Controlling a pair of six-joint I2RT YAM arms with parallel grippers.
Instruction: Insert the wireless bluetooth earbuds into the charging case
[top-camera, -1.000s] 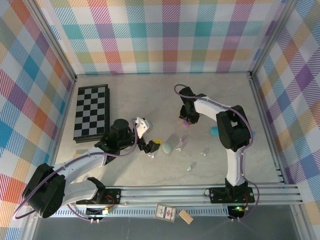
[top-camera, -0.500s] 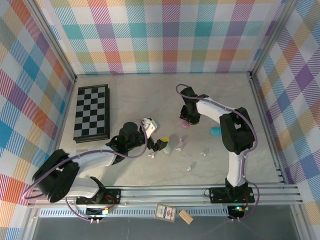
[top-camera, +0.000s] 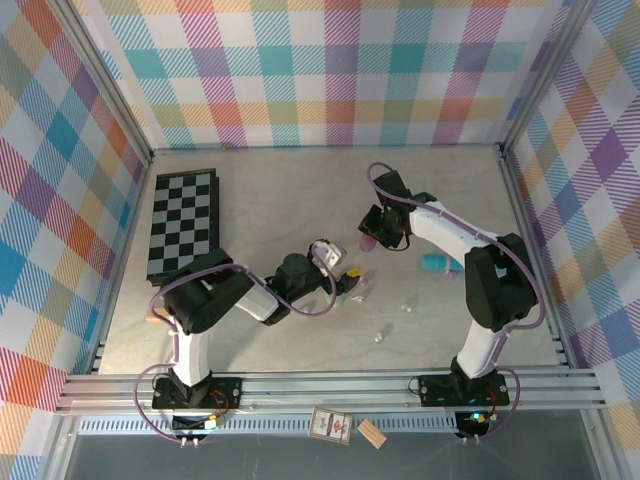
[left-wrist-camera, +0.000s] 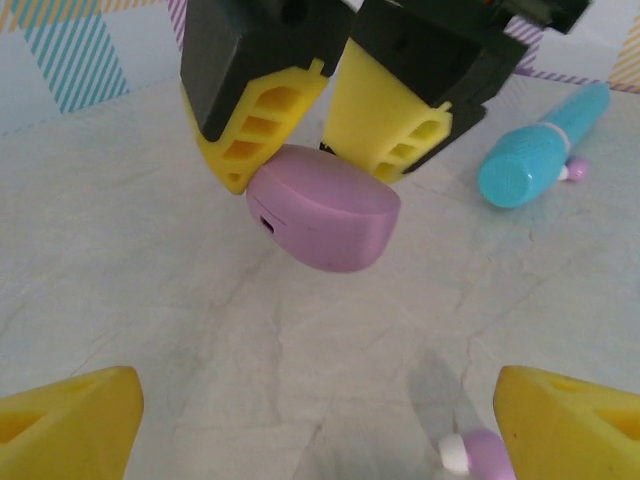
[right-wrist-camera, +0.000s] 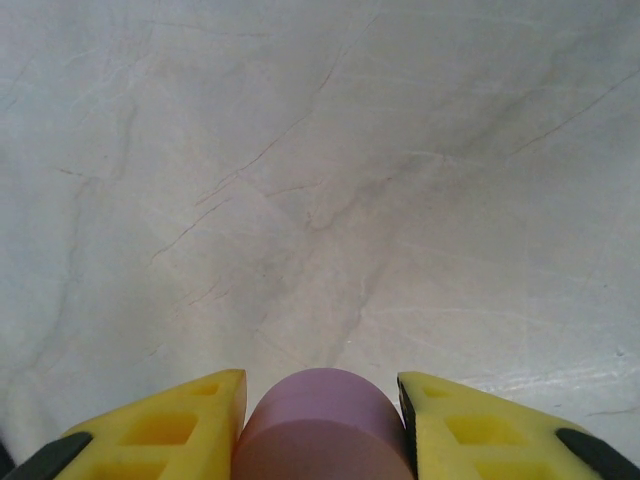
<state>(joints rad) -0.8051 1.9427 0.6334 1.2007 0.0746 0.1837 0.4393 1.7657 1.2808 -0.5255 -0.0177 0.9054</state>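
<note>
The charging case (left-wrist-camera: 322, 212) is a smooth, matte lilac pebble with a small dark notch low on its side. It is pinched between the ribbed yellow fingers of the right gripper (top-camera: 373, 240), which hold it just above the table (right-wrist-camera: 300, 180). The left gripper (left-wrist-camera: 315, 400) faces it with its jaws spread wide and nothing between them. Just beside its right finger lies a tiny lilac piece with a white tip (left-wrist-camera: 468, 452).

Two tiny, glossy, pale earbuds (top-camera: 408, 305) lie loose on the table, apart from each other and nearer the arm bases than the case. A teal wand (left-wrist-camera: 540, 150), long and rounded with a dotted head and a pale band, rests right of the case.

The table is a pale marbled slab with thin dark veins. A folded black-and-white chessboard (top-camera: 183, 225) lies at its far left. Pastel plaid walls (top-camera: 320, 70) on aluminium rails enclose it
</note>
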